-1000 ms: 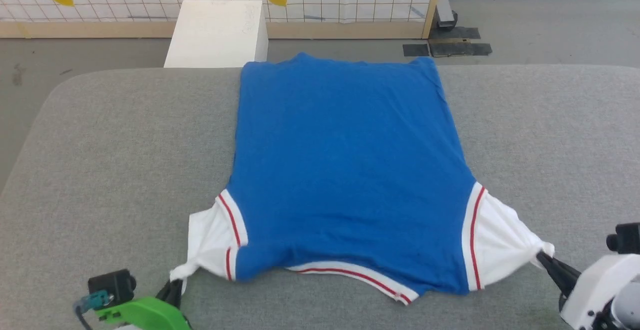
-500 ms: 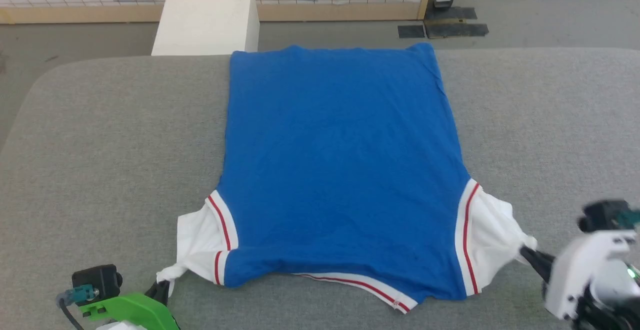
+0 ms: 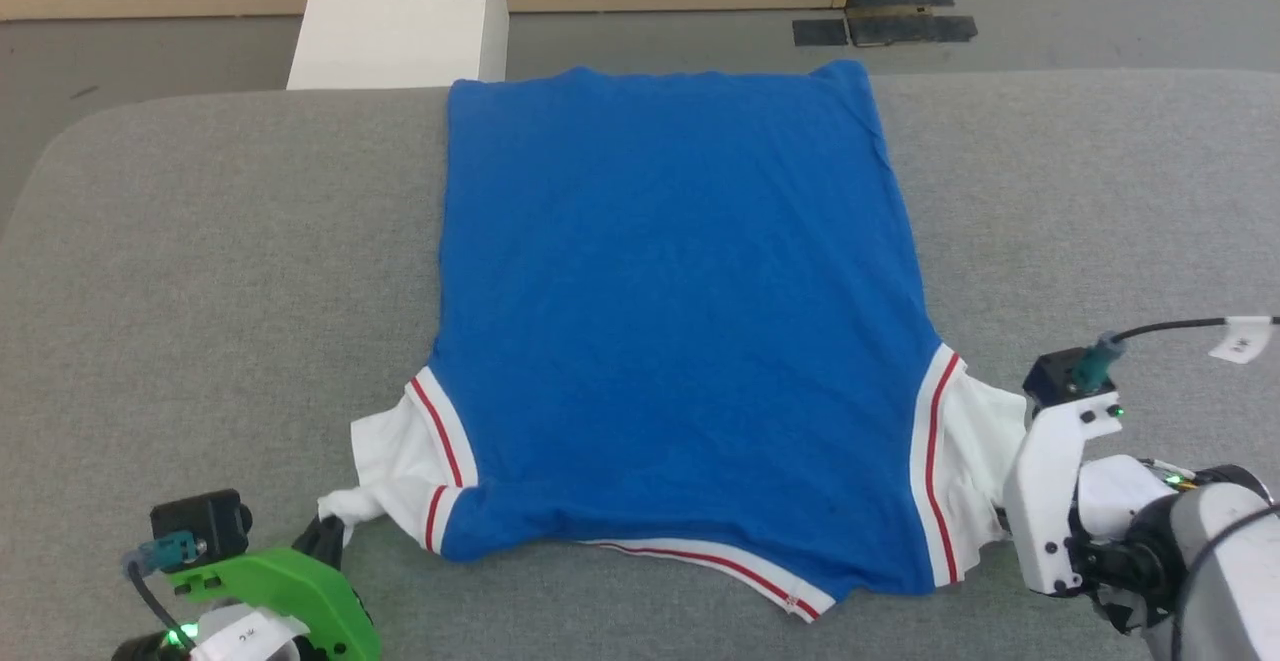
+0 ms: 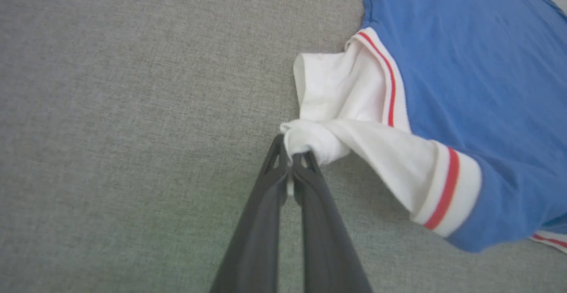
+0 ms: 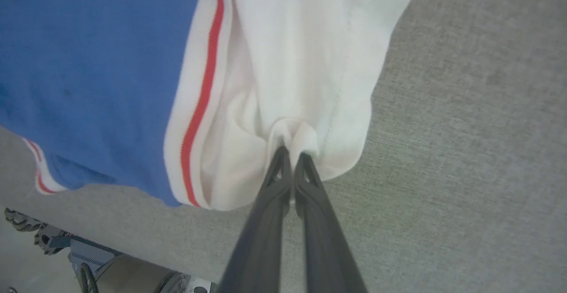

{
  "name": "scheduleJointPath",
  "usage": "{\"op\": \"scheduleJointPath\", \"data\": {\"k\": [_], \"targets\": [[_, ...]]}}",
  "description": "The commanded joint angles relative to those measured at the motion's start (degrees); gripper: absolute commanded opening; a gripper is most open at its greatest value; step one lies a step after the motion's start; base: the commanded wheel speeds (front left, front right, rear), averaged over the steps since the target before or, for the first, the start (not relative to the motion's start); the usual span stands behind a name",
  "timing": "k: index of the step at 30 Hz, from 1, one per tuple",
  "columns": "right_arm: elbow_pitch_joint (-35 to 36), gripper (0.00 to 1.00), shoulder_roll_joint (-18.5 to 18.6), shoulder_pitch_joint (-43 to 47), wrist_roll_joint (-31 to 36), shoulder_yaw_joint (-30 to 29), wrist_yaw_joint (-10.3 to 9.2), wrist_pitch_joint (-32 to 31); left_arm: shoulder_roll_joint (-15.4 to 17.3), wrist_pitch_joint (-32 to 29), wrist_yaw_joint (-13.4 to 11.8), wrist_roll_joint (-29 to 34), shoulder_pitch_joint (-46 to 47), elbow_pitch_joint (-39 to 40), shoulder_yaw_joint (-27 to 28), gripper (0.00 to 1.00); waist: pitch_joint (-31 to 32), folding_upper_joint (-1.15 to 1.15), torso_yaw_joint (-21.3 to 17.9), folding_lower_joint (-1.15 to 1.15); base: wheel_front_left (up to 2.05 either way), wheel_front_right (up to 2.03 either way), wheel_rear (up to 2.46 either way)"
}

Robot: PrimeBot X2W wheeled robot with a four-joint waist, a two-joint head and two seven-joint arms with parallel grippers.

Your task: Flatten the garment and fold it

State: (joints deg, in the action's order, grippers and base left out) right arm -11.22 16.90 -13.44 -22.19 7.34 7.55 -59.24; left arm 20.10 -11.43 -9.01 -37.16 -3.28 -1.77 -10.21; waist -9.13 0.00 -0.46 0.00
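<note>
- Across the wide grey fabric-covered surface [image 3: 200, 271] you have bare room on both sides of the shirt. Use it by drawing outward, not back toward yourself.
- Down the middle of that surface lies the royal-blue jersey T-shirt with white sleeves [image 3: 670, 321], plain blue side up. Its far edge sits at the far rim and its sleeve end is nearest you. The body looks almost smooth, so I judge the flattening nearly done, with only the sleeve end left to settle.
- Your right white sleeve [image 5: 301, 62] hangs in soft gathered folds and looks slack. Spread it sideways until the folds open, then lay it down.
- Your left white sleeve [image 4: 336, 107] is twisted into a rope toward its tip, with a flap doubled over behind it. Pulling harder would likely tighten that twist, so ease it outward and low so the cloth can unroll.
- Your left pincer [image 4: 291, 162] is clenched on the knotted tip of that sleeve. Your right pincer [image 5: 290, 158] is clenched on a small pinch at the other sleeve's edge. Pull both evenly, or the body may skew.
- Use the red-and-white striped band [image 3: 720, 561] along the near edge as your gauge. It dips unevenly now, so release only once it lies straight.
</note>
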Motion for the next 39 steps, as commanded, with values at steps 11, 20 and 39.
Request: {"op": "scheduleJointPath", "data": {"k": [11, 20, 39], "targets": [[-1.0, 1.00, -0.7, -2.8, -2.6, 0.3, -0.06, 1.1, -0.5, 2.3, 0.7, 0.8, 2.3, -0.8, -0.4, 0.00, -0.4, 0.00, -0.4, 0.00, 0.00, 0.00, 0.00], [10.1, 1.00, -4.1, -1.1, -7.5, -9.7, -0.06, 13.7, -0.4, 2.8, 0.1, 0.7, 0.9, 0.3, -0.3, 0.00, 1.3, 0.00, -1.0, 0.00, 0.00, 0.00, 0.00], [3.9, 1.00, -7.7, -12.2, 1.4, -13.4, -0.06, 34.9, -0.5, 6.4, -0.8, 2.6, 1.9, 7.3, -0.6, 0.00, -6.3, 0.00, 0.6, 0.00, 0.00, 0.00, 0.00]]}}
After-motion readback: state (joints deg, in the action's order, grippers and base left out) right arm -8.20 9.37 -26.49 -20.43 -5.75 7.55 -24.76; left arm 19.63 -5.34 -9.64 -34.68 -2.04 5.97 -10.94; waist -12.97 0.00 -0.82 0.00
